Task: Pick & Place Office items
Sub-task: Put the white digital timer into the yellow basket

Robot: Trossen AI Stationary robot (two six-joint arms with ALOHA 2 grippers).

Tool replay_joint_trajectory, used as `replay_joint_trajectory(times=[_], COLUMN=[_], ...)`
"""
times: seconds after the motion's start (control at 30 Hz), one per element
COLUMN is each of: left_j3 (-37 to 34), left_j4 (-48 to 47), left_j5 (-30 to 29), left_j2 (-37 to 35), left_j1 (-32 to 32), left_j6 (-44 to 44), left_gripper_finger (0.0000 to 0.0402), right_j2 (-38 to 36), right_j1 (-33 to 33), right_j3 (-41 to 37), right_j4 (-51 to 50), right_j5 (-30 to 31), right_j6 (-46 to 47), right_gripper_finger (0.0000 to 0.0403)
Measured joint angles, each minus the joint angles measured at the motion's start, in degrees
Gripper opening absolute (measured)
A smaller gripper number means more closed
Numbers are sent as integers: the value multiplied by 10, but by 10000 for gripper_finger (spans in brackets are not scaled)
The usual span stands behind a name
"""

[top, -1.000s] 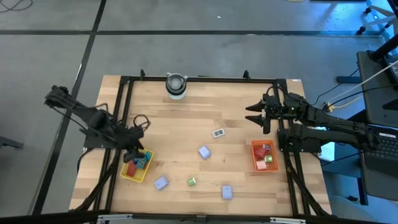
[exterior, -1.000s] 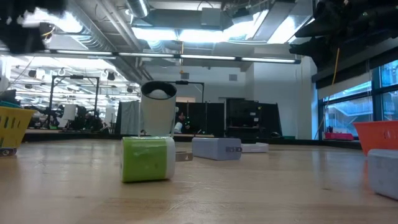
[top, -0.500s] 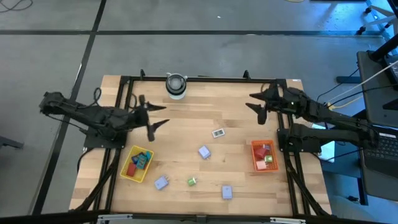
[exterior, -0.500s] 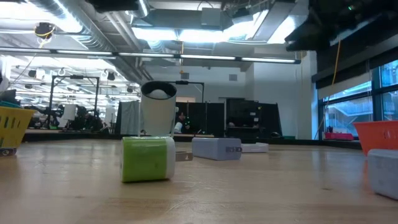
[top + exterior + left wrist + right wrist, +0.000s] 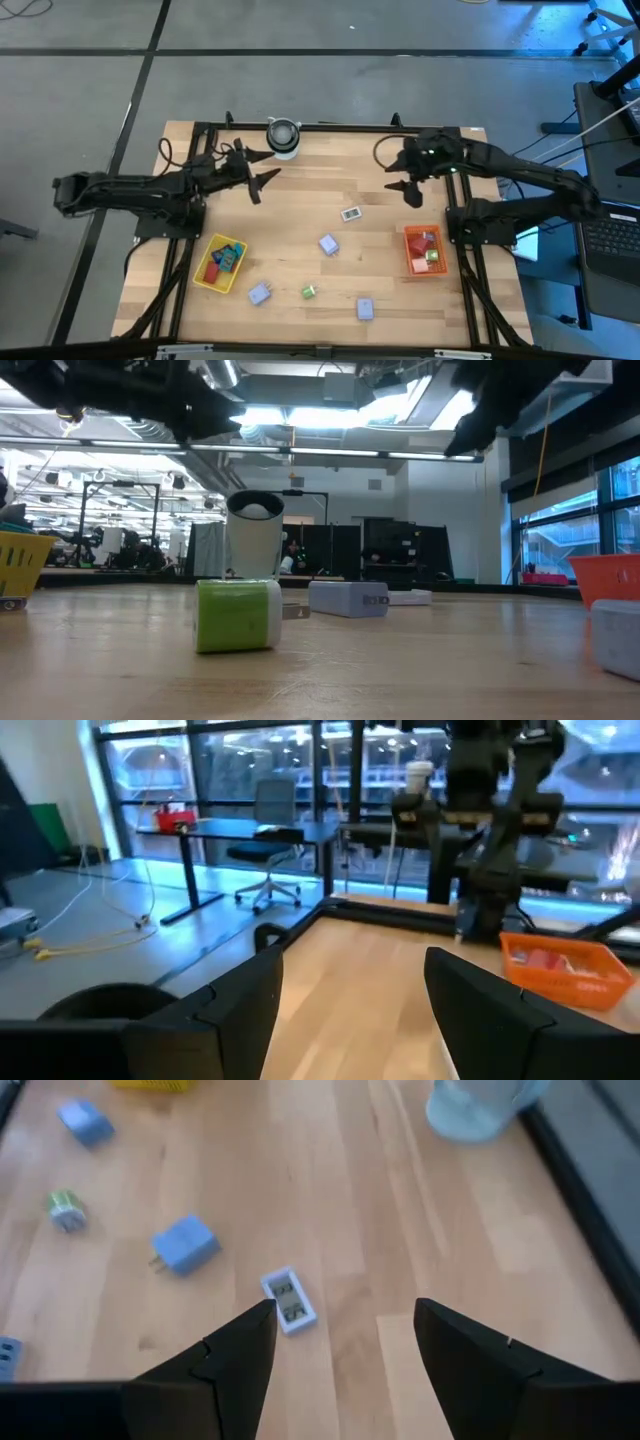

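White packet (image 5: 288,1300) on bare wood just beyond the empty right hand's (image 5: 345,1345) spread fingers.

You have five loose items near the cylinder (image 5: 283,137): green block (image 5: 309,291), three lavender blocks, one packet (image 5: 350,214); two trays.

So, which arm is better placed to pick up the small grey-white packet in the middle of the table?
The right: its open gripper hangs nearer the small grey-white packet, and its wrist camera frames it.

Yellow tray (image 5: 20,565) cut by low view's edge, its contents (image 5: 221,260) too small to identify.
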Motion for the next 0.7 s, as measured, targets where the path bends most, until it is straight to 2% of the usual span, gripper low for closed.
replay_joint_trajectory(times=[0.2, 0.4, 0.7], left_j3=[-12, -12, -12], left_j4=[-11, -55, -62], left_j5=[12, 17, 21], left_j2=[0, 0, 0], left_j1=[36, 36, 36], left_j6=[-20, -22, -30], left_gripper_finger=[239, 239, 239], right_j2=[91, 187, 321], right_j1=[-18, -30, -28], right_j3=[0, 0, 0], right_j4=[25, 52, 72], right_j5=[-23, -56, -58], right_j6=[-11, -22, -19], right_gripper_finger=[240, 240, 240])
